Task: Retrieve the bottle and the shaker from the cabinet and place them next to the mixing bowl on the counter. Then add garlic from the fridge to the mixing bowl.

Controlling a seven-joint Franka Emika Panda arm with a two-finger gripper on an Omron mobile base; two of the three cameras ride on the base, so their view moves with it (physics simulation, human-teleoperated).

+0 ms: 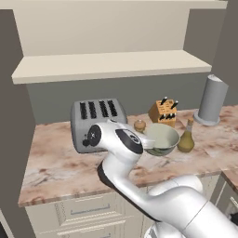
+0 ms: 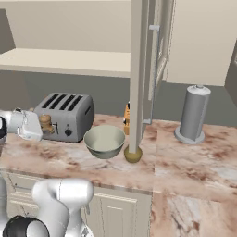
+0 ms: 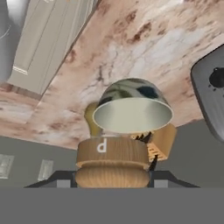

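Counter (image 1: pixel 60 162) of pinkish-beige veined marble runs wide under a beige open wall cabinet (image 1: pixel 111 65) whose single flat shelf lies bare. Its front edge sits above cream drawers; the widest bare stretch in the left base view lies left of and in front of the grey four-slot toaster (image 1: pixel 98 122), and another bare patch lies between the glass bottle and the grey paper-towel cylinder (image 1: pixel 211 102) near the right corner.

Between toaster and round pale grey-green glossy mixing bowl (image 1: pixel 161 138) the room is tight: in the air in front of them the two-finger gripper (image 3: pixel 112 177) is clamped on the small brown turned-wood shaker (image 3: pixel 112 161), its dark tips pressing the shaker's waist from both sides in the hand view. In the left base view the shaker's knob (image 1: pixel 139 124) shows just behind the arm's wrist, close to the bowl's rim; it does not touch the marble. In the right base view the shaker (image 2: pixel 45 122) is held in front of the toaster's face.

The bulbous olive-yellow glass bottle (image 1: pixel 186 137) with slim neck and brown stopper stands upright on the counter just beside the bowl, on the side away from the toaster. Behind the bowl stands a wooden knife block (image 1: pixel 163 111) with dark handles.

Counted: one toaster, one bowl, one bottle, one shaker, one knife block, one paper-towel cylinder.

In the right base view a tall open cream door panel (image 2: pixel 139 69) hides most of the bottle.
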